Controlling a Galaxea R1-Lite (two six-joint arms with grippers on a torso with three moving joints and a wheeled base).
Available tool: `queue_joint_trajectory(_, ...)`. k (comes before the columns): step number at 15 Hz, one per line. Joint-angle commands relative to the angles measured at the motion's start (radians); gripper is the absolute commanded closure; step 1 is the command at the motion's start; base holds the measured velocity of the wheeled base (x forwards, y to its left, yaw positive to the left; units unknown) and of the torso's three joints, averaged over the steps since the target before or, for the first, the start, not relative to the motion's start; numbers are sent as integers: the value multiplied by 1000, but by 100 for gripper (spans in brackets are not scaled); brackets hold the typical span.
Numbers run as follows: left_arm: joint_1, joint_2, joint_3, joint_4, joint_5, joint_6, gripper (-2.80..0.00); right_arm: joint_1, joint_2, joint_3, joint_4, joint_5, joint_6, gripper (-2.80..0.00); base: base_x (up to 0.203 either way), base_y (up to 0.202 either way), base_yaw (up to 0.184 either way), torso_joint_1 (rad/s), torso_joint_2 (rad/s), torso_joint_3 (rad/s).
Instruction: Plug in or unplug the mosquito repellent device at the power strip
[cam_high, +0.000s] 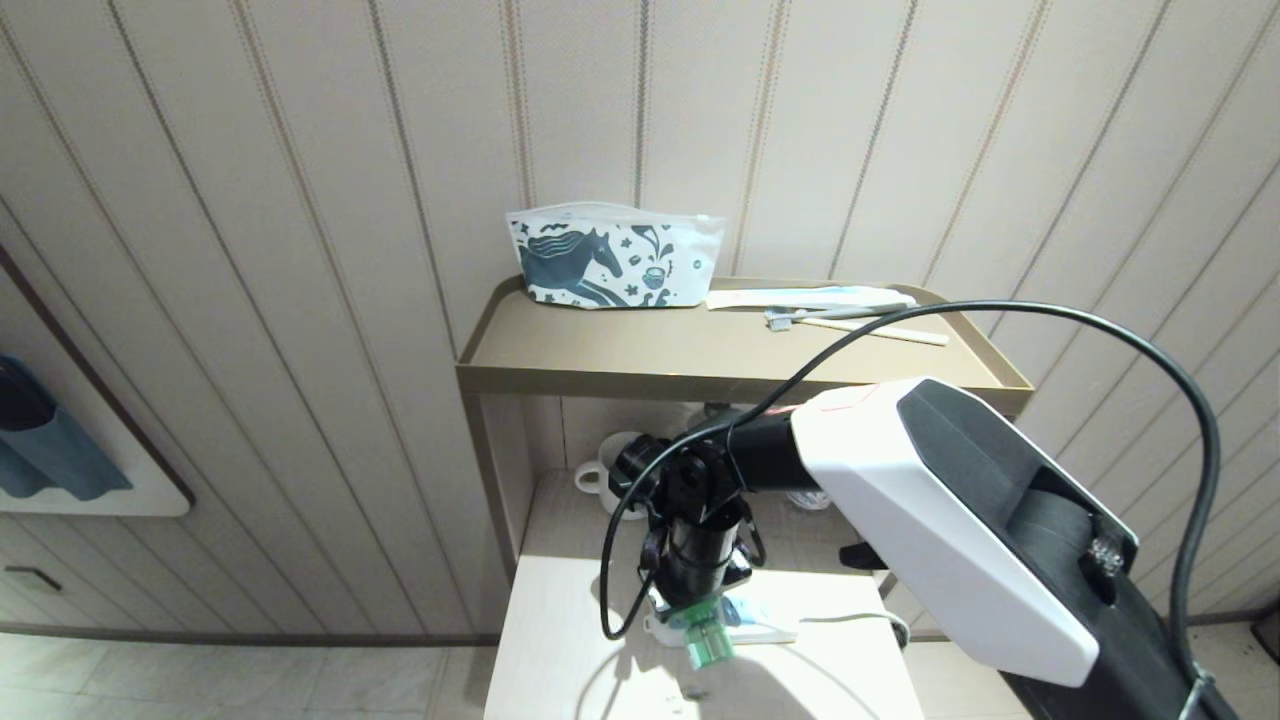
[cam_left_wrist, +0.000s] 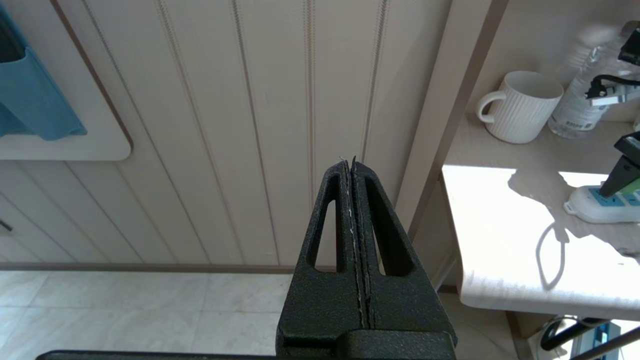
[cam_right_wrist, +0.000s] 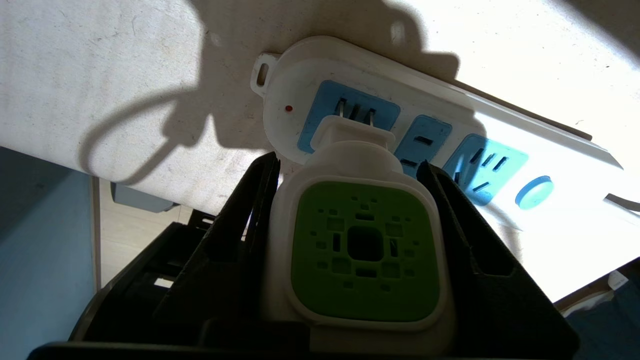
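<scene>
I have the right end effector (cam_right_wrist: 350, 170) clamped on the device (cam_right_wrist: 362, 250), one black finger (cam_right_wrist: 240, 235) against each side of its white body. Seen through the wrist camera, the device has a rounded white head with a green square face pierced by small square vents around a dark central hole; from the head camera a translucent green bottle (cam_high: 708, 640) sticks out below the end effector. Its two metal prongs are at the first light-blue socket of the strip (cam_right_wrist: 450, 125), the one next to the small red dot, with bare metal showing, so it is not fully seated. The strip is a flat white oblong with three blue socket faces and a round blue button at its far end. In the head view, device and strip sit at about 6 o'clock on the pale surface (cam_high: 560, 620), below a shelf (cam_high: 640, 350). The left end effector (cam_left_wrist: 352, 165) hangs off to the side near the wall, fingers pressed together.
</scene>
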Motion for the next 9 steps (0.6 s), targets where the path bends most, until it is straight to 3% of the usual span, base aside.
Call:
queue_joint_trajectory(1,-1,2,0,0,1,0,0,-1,4,-2,4,-1,1,0,0,0,0,0,0,0)
queue_joint_trajectory(9,-1,2,0,-1,1,0,0,-18,18,-2,3,0,1,0,0,0,0,0,0,0)
